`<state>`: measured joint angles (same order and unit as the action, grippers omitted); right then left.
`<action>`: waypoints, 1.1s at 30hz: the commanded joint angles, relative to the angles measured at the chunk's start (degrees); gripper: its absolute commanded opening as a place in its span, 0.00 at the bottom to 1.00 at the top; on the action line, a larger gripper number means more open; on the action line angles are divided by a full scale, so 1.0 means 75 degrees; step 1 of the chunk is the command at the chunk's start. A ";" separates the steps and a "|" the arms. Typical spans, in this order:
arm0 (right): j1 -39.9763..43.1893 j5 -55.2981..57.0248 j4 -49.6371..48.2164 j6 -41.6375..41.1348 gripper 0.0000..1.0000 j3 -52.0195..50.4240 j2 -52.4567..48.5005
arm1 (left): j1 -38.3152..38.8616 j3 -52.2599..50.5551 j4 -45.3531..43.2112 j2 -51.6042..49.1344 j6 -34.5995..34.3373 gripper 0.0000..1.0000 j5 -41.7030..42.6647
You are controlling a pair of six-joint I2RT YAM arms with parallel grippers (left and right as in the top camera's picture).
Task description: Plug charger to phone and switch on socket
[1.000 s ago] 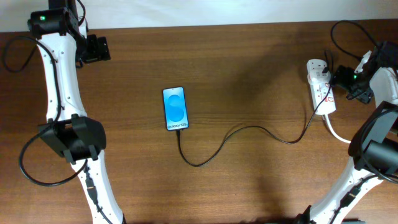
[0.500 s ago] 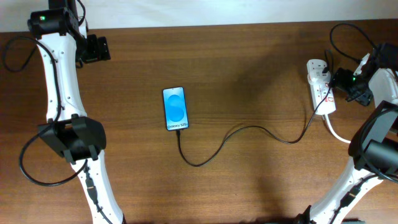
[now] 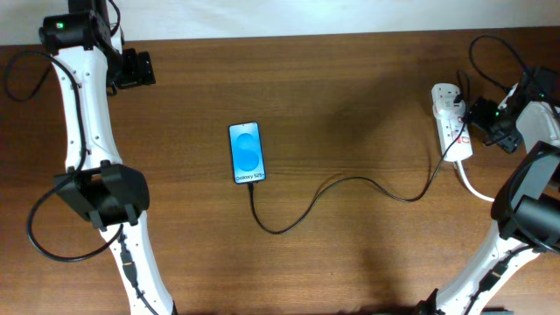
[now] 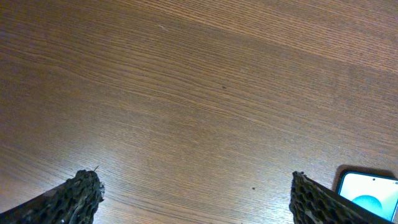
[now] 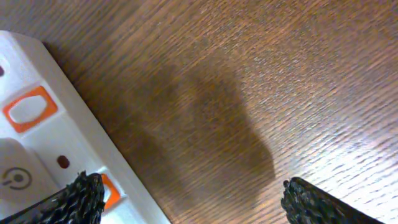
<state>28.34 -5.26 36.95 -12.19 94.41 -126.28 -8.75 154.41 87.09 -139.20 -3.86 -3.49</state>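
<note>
The phone [image 3: 247, 153] lies flat mid-table with its blue screen lit; one corner shows in the left wrist view [image 4: 370, 191]. The charger [image 3: 350, 181], a thin black cable, runs from the phone's bottom edge in a curve to the socket [image 3: 451, 118], a white power strip at the far right. My right gripper [image 3: 477, 114] is open and empty at the socket's right side. In the right wrist view [image 5: 189, 199] its left finger sits over an orange switch of the socket [image 5: 37, 143]. My left gripper [image 3: 144, 68] is open and empty at the far left, above bare wood [image 4: 196, 199].
The socket's thick white cord [image 3: 472, 185] trails toward the right front. The robots' black cables loop at the back left [image 3: 22, 70] and back right [image 3: 490, 44]. Both arm bases stand at the front corners.
My right wrist has shifted slightly beside the socket. The phone, the cable and the left arm have not moved.
</note>
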 commanded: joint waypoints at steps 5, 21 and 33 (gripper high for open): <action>-0.0085 -0.0565 0.0283 -0.0236 0.94 -0.0163 -0.0117 | -0.0055 0.0149 0.0003 0.0029 0.0122 0.99 -0.0055; -0.0828 -0.0207 0.0484 0.0163 0.94 -0.0166 -0.0114 | -0.0055 0.0149 0.0003 0.0029 0.0122 0.99 -0.0055; -0.0912 -0.0152 0.0743 0.0154 0.95 -0.0154 -0.0111 | -0.0055 0.0149 0.0003 0.0029 0.0122 0.99 -0.0055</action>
<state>25.19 -0.40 41.04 -13.10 94.98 -125.29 -8.75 154.41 87.09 -139.20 -3.86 -3.49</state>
